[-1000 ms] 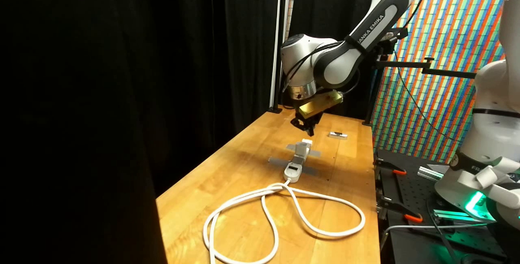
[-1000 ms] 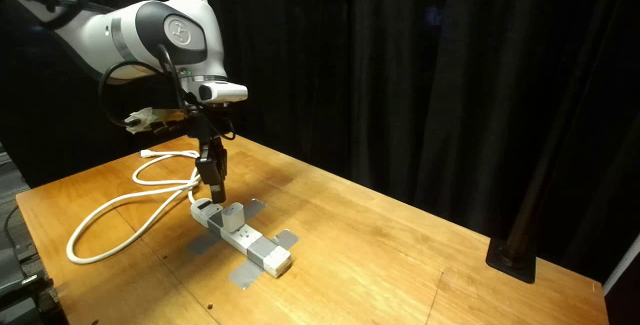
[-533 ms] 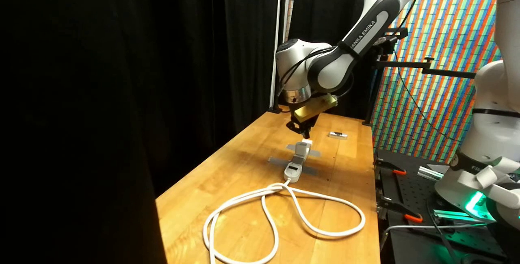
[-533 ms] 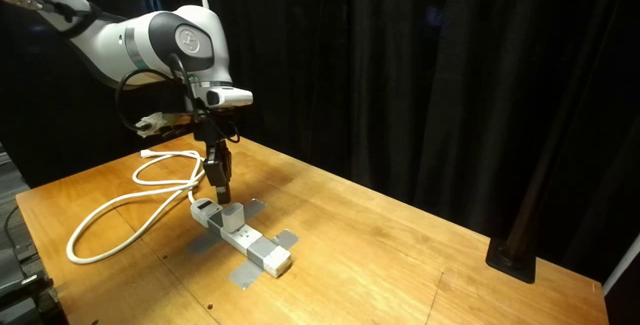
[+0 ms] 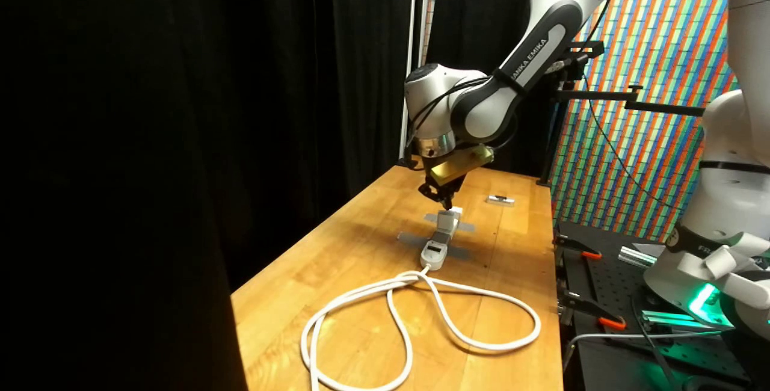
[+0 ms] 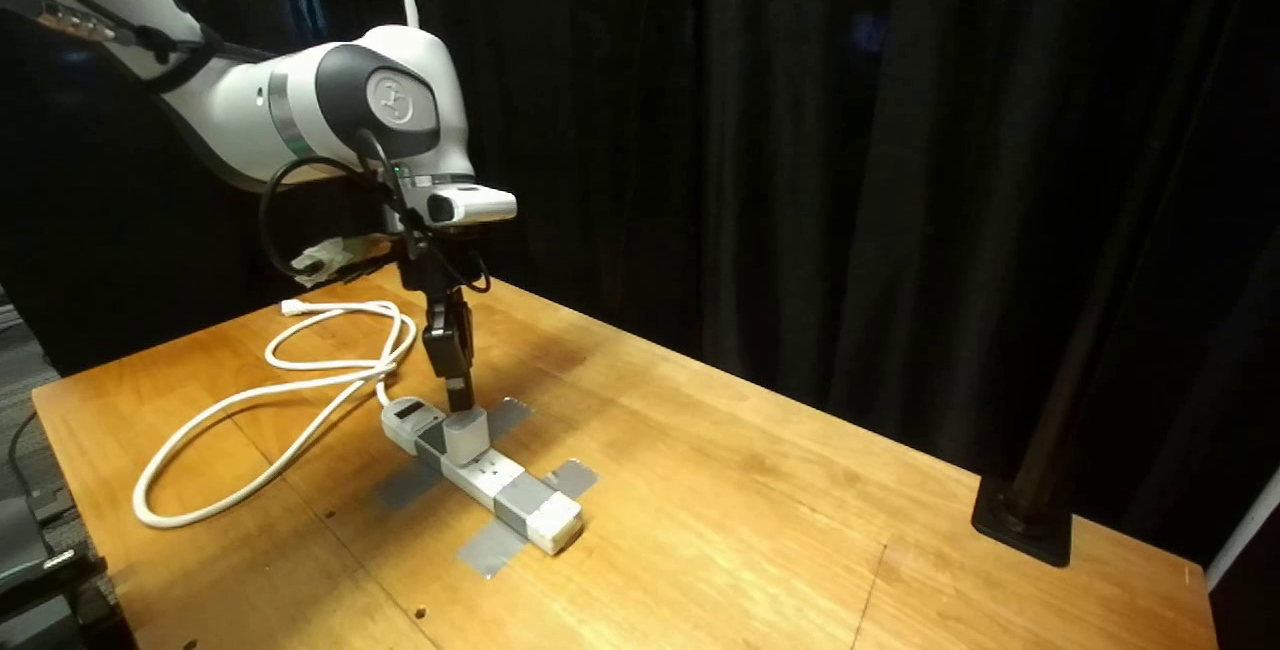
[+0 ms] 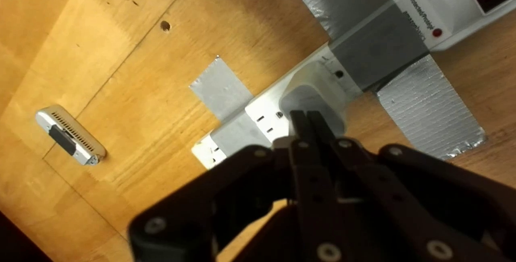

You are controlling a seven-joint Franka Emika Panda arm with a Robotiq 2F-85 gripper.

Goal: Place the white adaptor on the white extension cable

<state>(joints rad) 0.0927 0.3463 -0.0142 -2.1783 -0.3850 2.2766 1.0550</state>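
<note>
1. The arm (image 5: 538, 51) slants down over the table (image 6: 760, 510), well above it, from the base (image 5: 674, 270) that stands beside the table.
2. In both exterior views the wrist (image 6: 400, 100) is bent, and the end effector (image 6: 460, 404) points down at the table, close to upright.
3. Seen from the wrist view, the two fingers (image 7: 298, 127) lie parallel, side by side, with barely a gap.
4. The fingertips (image 7: 314, 117) hang low over the table, apart from it.

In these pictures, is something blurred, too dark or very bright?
Wrist view: the gripper looks soft, the white adaptor looks gray, perhaps shaded, on top, and silver tape glints. Both exterior views: the black curtains lose much detail in darkness; in an exterior view, a green light glows brightly.
</note>
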